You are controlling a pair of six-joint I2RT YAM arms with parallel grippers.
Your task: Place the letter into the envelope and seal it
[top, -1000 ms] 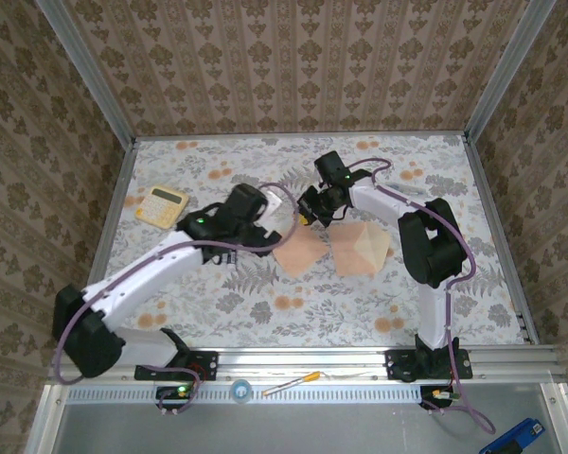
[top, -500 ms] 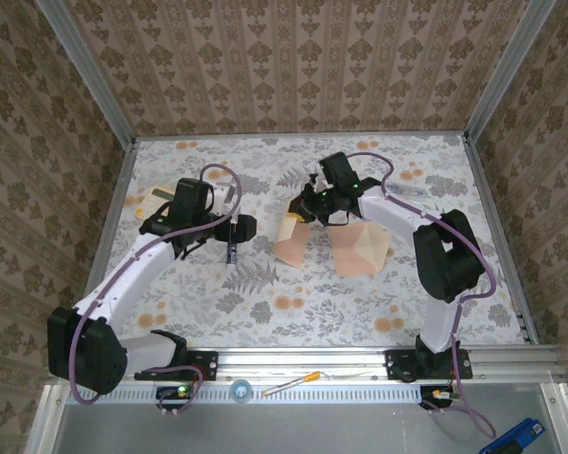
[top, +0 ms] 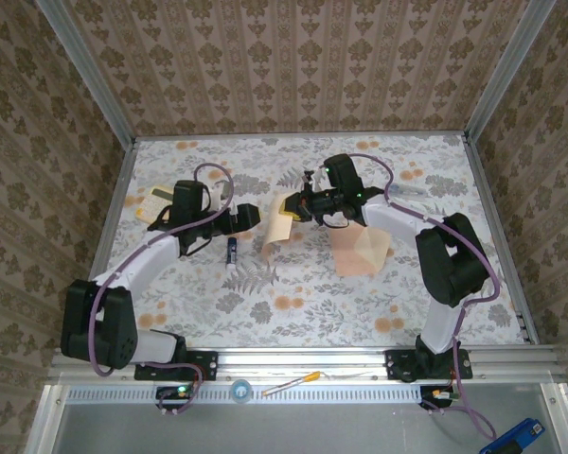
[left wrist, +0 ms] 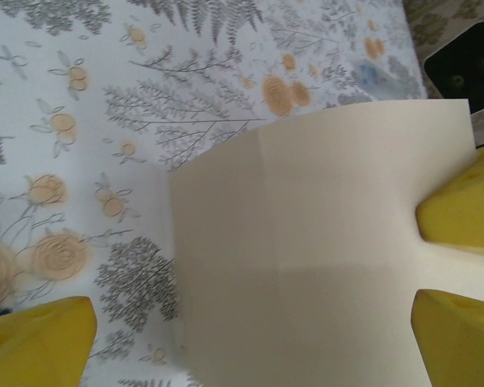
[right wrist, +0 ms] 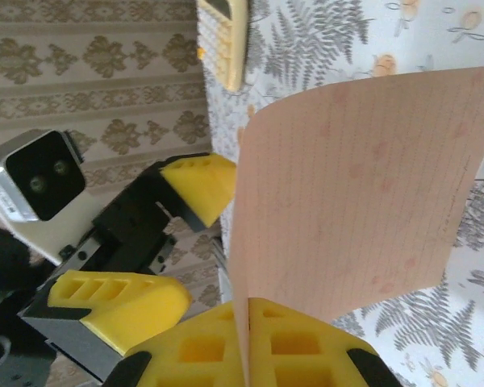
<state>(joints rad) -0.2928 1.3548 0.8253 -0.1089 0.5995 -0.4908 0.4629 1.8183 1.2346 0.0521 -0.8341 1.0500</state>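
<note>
R pincer [top: 303, 210] clamped tight on letter [top: 282, 223], holding it upright over table [top: 293, 317] centre. L pincer [top: 250, 217] wide open, empty, just beside sheet. Flat to letter's right: envelope [top: 360, 248].

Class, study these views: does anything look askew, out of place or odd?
The letter is held upright on edge, pinched by the right gripper and bowing into a curve; the envelope lies flat beside it.

Letter [top: 280, 225] between left claw [top: 252, 216] and right claw [top: 296, 209], envelope [top: 361, 249] to its right.
</note>
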